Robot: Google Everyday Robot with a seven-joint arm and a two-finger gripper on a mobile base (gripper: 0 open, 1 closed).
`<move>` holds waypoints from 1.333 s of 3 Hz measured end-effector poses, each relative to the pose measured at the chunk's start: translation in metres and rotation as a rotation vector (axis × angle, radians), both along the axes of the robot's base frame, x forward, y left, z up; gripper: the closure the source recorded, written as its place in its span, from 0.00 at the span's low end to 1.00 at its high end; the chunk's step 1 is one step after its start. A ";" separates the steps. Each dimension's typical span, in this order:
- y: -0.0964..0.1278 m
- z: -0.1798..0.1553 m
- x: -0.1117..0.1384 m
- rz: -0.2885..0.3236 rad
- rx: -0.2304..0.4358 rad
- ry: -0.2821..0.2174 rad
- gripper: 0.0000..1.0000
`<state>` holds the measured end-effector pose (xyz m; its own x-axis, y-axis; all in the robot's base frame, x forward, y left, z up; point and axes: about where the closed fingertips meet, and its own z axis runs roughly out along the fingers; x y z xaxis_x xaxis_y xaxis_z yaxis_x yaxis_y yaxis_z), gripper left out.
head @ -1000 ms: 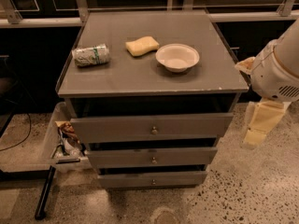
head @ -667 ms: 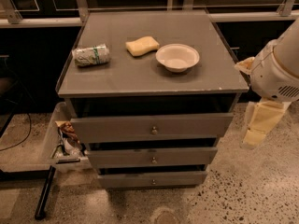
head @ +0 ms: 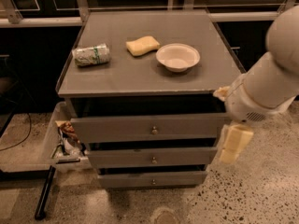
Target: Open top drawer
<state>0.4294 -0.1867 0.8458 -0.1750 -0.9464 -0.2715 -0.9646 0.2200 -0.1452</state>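
Top drawer: We are finding the top drawer (head: 117, 129) directly under the tabletop (head: 140, 80). It is the widest of three grey fronts, with its small round knob (head: 154, 130) sitting mid-panel.
Drawer state: A dark band is showing between the tabletop's front edge and the panel's upper edge. None of the grey inside is showing, so we are judging it shut or barely drawn out.
Hand: The hand (head: 235, 143) is hanging just beside the drawer's right end, well apart from the knob and gripping nothing we can see. It is wide open.
Lower drawers: Two narrower fronts (head: 140, 157) are sitting below, each with a like knob.
On the tabletop: A white bowl (head: 178, 57), a yellow sponge (head: 142, 45) and a crushed can (head: 90, 55) are lying apart from one another.
Floor: A cluttered bin (head: 56, 148) is standing against the cabinet's left side.
Progress: We are judging the task as hardly begun. The knob is not being held, and reaching it, gripping it and pulling the drawer out are all looking left to do.
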 end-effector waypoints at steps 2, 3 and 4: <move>0.024 -0.111 0.014 0.052 0.088 0.059 0.00; 0.024 -0.111 0.014 0.052 0.088 0.060 0.00; 0.029 -0.109 0.007 0.069 0.080 0.053 0.00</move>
<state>0.4366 -0.1576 0.7365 -0.1260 -0.9323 -0.3390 -0.9838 0.1613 -0.0781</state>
